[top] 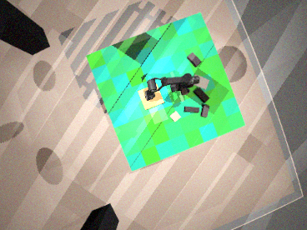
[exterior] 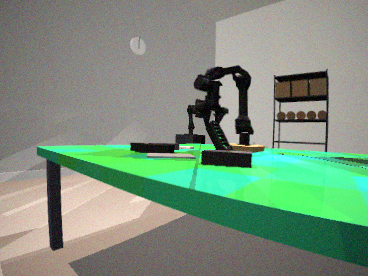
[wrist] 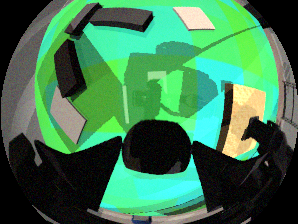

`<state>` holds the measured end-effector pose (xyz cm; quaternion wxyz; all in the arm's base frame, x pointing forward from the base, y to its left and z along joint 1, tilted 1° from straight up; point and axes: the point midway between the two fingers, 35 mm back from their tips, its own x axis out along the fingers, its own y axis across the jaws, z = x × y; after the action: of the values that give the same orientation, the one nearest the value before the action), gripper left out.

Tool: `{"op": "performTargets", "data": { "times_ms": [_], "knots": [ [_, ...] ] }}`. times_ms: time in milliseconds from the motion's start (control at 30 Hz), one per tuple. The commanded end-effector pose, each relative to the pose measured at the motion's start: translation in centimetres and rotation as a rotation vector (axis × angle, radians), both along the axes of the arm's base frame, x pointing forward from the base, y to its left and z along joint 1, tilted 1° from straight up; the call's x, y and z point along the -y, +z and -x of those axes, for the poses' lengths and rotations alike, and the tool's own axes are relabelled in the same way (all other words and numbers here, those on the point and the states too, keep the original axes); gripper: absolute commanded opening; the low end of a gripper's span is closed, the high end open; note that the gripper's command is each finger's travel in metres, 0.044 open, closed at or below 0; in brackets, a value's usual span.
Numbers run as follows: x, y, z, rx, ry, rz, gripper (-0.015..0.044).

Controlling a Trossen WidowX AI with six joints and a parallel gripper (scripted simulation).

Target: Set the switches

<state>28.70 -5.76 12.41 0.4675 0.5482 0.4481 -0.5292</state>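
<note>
The dark grey controller unit [exterior: 218, 136] [wrist: 157, 147] is between the fingers of my gripper [exterior: 215, 119] [wrist: 157, 143], which is shut on it. In the exterior view the unit is tilted steeply, with a row of small green switch ends showing along it. Its lower end is low, near the bench and partly behind a dark module. In the wrist view only a black rounded end shows, with a finger on each side. The label and the separate switch settings cannot be read. In the top view the arm covers most of the unit.
A dark block [top: 193, 59] [exterior: 226, 158] lies on the near side in the exterior view. Other dark modules [top: 201, 95] [top: 191, 109] [top: 205, 110], a pale plate [top: 204, 82] [wrist: 69, 120] and a cream tile [top: 175, 117] [wrist: 194, 18] lie around. The arm stands on a wooden base [top: 158, 102] [wrist: 250, 110].
</note>
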Motion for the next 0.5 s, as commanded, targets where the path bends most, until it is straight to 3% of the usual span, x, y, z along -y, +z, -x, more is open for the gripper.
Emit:
{"op": "performTargets", "data": {
  "times_ms": [0,467],
  "knots": [
    [0.02,-0.63,0.20,-0.013,0.009,-0.008,0.0338],
    [0.95,-1.19,0.33,-0.013,0.009,-0.007,0.0338]
  ]
}}
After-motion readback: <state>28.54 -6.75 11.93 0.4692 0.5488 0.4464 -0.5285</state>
